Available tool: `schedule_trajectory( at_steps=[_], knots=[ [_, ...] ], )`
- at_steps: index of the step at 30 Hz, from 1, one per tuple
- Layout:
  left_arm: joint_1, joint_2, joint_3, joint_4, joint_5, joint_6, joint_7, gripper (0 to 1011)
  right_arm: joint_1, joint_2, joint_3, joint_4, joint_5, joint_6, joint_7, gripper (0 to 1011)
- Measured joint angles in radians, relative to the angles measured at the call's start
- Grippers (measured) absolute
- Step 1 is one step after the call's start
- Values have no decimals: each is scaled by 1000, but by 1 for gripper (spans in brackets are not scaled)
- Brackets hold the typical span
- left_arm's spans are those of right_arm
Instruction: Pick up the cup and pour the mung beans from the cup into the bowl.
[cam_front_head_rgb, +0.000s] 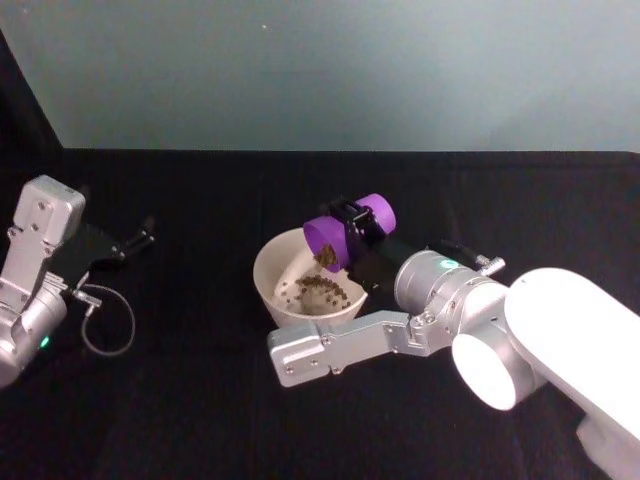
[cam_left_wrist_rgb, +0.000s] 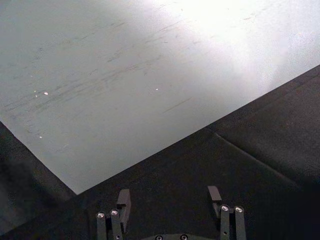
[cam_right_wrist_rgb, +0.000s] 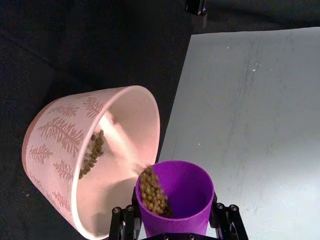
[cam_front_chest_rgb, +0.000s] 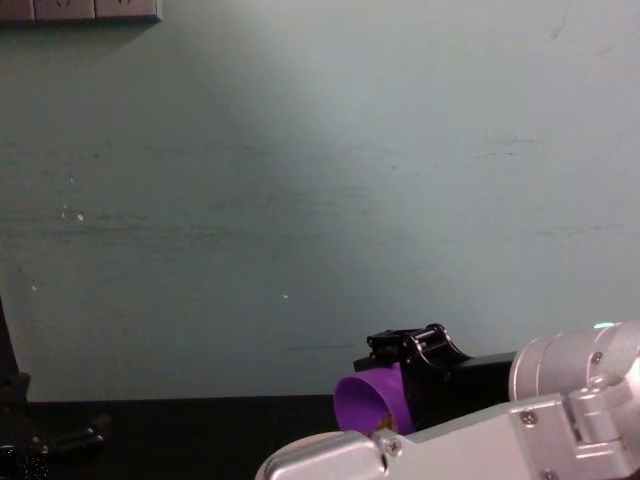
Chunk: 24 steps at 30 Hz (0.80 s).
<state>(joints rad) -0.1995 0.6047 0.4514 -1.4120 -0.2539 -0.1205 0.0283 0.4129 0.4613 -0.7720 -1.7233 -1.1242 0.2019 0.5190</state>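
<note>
The small purple cup (cam_front_head_rgb: 349, 233) is tipped nearly onto its side above the far right rim of the bowl (cam_front_head_rgb: 268, 285), with its mouth angled down into it. Brownish-olive mung beans (cam_front_head_rgb: 322, 290) spill from its lip onto a heap on the bowl's floor. The bowl is wide, pale pinkish-white and upright, with a fern pattern on its outer wall.
</note>
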Motion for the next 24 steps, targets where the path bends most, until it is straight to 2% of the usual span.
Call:
schedule_trajectory(
  at_steps=[24],
  knots=[
    [0, 0, 0, 0, 0, 0, 0, 1000, 0, 0, -3, -6, -17, 2, 4, 735]
  ],
)
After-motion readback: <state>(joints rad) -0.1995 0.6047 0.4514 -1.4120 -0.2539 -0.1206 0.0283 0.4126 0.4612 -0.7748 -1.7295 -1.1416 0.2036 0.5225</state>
